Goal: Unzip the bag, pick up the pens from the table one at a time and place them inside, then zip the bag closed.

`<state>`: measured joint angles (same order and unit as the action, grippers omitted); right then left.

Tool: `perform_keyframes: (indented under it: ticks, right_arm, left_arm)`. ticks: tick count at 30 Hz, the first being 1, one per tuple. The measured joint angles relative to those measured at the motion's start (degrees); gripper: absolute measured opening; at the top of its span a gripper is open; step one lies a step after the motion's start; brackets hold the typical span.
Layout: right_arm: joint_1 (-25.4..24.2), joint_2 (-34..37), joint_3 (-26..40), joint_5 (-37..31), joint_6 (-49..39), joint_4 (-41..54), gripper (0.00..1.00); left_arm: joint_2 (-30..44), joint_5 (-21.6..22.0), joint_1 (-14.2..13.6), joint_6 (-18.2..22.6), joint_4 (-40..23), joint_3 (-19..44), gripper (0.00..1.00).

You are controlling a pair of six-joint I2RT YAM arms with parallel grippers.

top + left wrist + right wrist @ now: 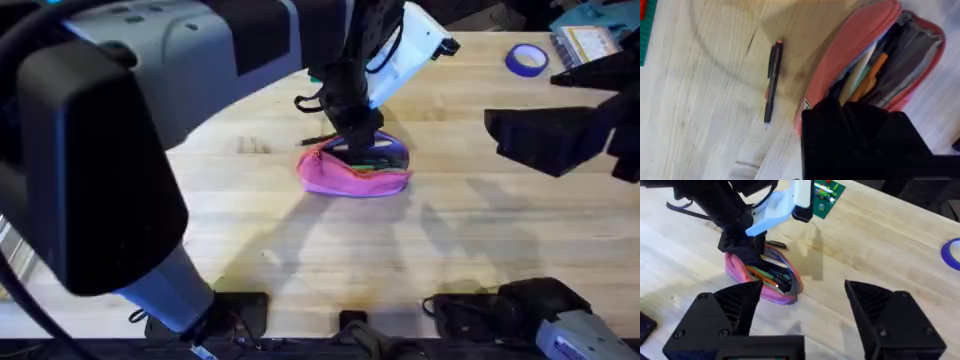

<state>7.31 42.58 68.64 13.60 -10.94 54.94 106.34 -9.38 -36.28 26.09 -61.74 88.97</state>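
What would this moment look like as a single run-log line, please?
bag: unzipped, pens inside | black pen: on table | left gripper: over bag | right gripper: open, empty

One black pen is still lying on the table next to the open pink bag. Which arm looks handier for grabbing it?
The left, probably. Its gripper hangs right over the bag, beside the black pen. The right gripper sits open, farther off.

The right gripper (802, 310) hangs above the table (880, 245) with its fingers spread wide. Beyond it, the pink bag (765, 277) lies unzipped with pens (765, 275) inside, the left gripper (742, 247) poised at its opening.
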Motion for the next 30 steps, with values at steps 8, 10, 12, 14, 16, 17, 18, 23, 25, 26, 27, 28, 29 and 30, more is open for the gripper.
perform_keyframes:
  ticks: [8, 10, 12, 14, 16, 17, 18, 23, 25, 26, 27, 28, 29, 30]
  right_arm:
    - [0.00, 0.00, 0.00, -0.02, -0.02, 0.00, 0.998]
    - [0.00, -0.02, 0.00, -0.02, 0.00, 0.02, 0.998]
    - [0.00, 0.00, -0.01, -0.02, 0.00, 0.01, 0.998]
    - [0.00, 0.00, 0.00, 0.00, 0.00, 0.00, 0.998]
    - [0.00, 0.00, 0.00, -0.02, 0.00, 0.02, 0.998]
    - [0.00, -0.02, 0.00, -0.02, 0.00, 0.00, 0.998]
    - [0.00, -0.01, 0.00, -0.02, 0.00, 0.01, 0.998]
    - [0.00, 0.00, 0.00, -0.02, 0.00, 0.02, 0.998]
    - [0.00, 0.00, 0.00, 0.00, 0.00, 0.02, 0.998]
    - [0.00, 0.00, 0.00, -0.02, 0.00, 0.02, 0.998]
    - [0.00, 0.00, 0.00, -0.02, 0.00, 0.00, 0.998]
    - [0.00, 0.00, 0.00, -0.02, 0.00, 0.00, 0.998]
    - [0.00, 0.00, -0.01, -0.01, 0.00, 0.02, 0.998]
    - [0.00, 0.00, -0.01, -0.02, 0.00, 0.00, 0.998]
  left_arm:
    - [0.06, 0.13, -0.08, 0.00, -1.98, 0.00, 0.042]
    - [0.41, 0.12, -0.08, 0.00, -2.07, 0.00, 0.042]
    - [1.26, -0.05, -0.08, 0.00, -2.13, 0.00, 0.042]
    - [2.70, -0.47, -0.08, 0.00, -2.14, 0.00, 0.042]
    - [4.38, -0.78, -0.15, 0.00, -2.14, 0.00, 0.042]
    - [5.13, -0.91, -0.17, 0.00, -2.14, 0.00, 0.042]
    - [5.45, -0.91, -0.17, 0.00, -1.96, 0.00, 0.042]
    - [5.55, -1.34, -0.19, 0.02, -1.83, 0.00, 0.241]
    - [5.55, -1.71, -0.26, 0.02, -1.33, 0.02, 0.560]
    - [5.55, -2.94, -0.55, -0.25, -1.35, 0.02, 0.960]
    - [5.55, -2.94, -0.70, -0.24, -1.49, 0.02, 0.984]
    - [5.55, -2.96, -0.81, -0.24, -1.61, 0.02, 0.991]
    - [5.55, -2.97, -0.83, -0.24, -1.64, 0.01, 0.992]
    - [5.55, -3.04, -0.83, -0.23, -1.68, 0.02, 0.992]
